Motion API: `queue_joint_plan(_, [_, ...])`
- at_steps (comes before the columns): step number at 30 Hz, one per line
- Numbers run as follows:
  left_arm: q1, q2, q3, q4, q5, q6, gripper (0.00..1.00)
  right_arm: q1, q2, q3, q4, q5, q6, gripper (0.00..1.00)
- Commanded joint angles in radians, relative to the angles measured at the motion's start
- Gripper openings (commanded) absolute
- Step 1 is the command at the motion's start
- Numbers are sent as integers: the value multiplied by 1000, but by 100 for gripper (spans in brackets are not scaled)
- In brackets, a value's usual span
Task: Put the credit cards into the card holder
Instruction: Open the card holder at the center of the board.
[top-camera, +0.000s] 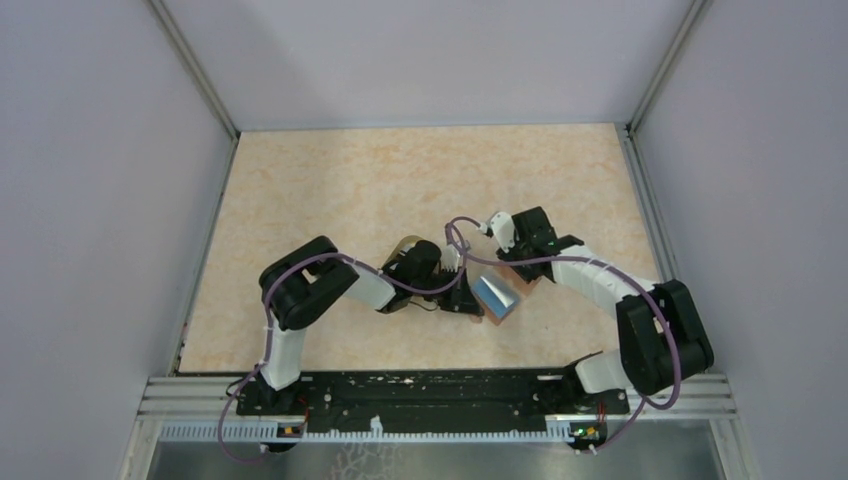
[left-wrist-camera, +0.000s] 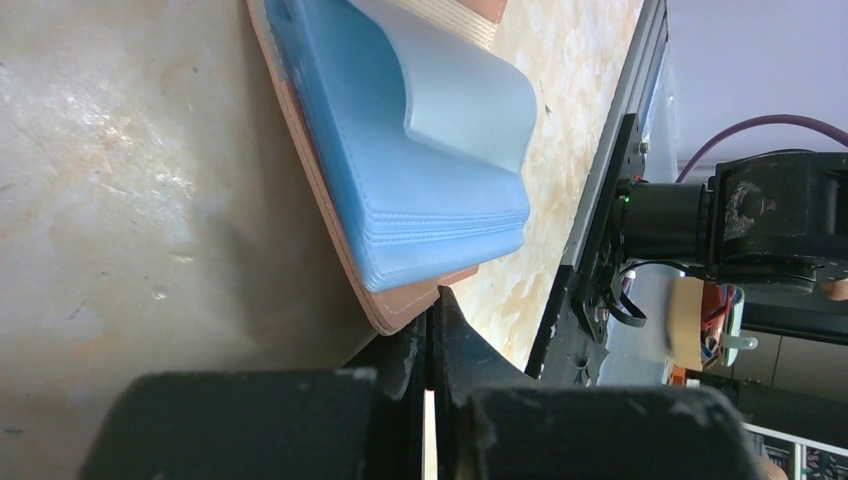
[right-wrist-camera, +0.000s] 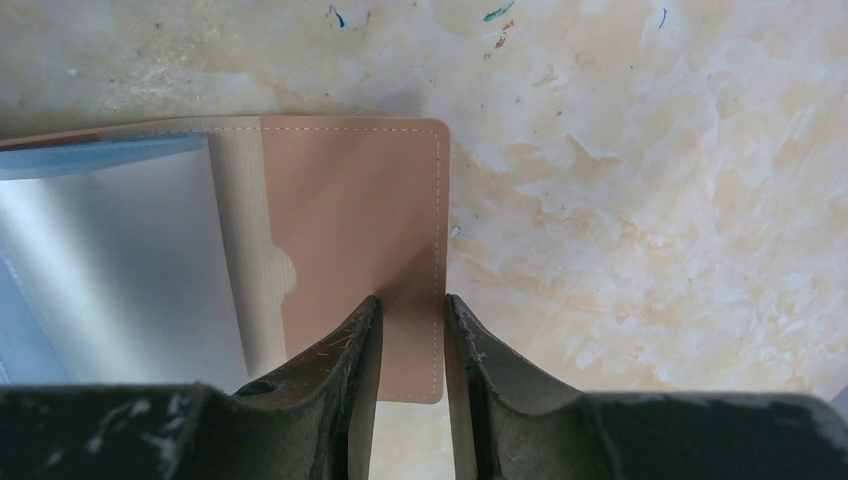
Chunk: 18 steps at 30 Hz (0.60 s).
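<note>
The card holder (top-camera: 497, 296) lies open mid-table, reddish-brown outside with light blue pockets and a clear sleeve standing up. In the left wrist view the card holder (left-wrist-camera: 400, 170) fills the upper middle. My left gripper (left-wrist-camera: 432, 310) is shut, its tips against the holder's brown near corner; it also shows in the top view (top-camera: 466, 298). In the right wrist view my right gripper (right-wrist-camera: 412, 300) is open a narrow gap, straddling the stitched edge of the holder's brown flap (right-wrist-camera: 350, 200); it also shows in the top view (top-camera: 522, 270). No credit cards are in view.
An oval tan-rimmed dish (top-camera: 403, 243) sits partly under my left arm's wrist. Grey walls enclose the table on three sides. The black base rail (top-camera: 430, 392) runs along the near edge.
</note>
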<state>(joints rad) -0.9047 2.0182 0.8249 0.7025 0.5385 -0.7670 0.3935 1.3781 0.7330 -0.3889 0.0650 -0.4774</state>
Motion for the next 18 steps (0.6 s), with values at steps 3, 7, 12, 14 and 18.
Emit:
queue_joint_plan(3, [24,19,48,-117,18,56,0,-14,-68,34,-22,-138,34,29])
queue_joint_plan(7, [30,27,72,-148,38,74,0,-22,-217,27,-51,-377,-14,38])
queue_joint_plan(12, [37,35,90,-171,55,87,0,-24,-276,8,-135,-654,-131,54])
queue_joint_plan(14, [39,37,93,-173,60,87,0,-20,-248,19,-164,-692,-152,54])
queue_joint_plan(18, [40,40,98,-169,69,83,0,4,-188,11,-116,-600,-98,53])
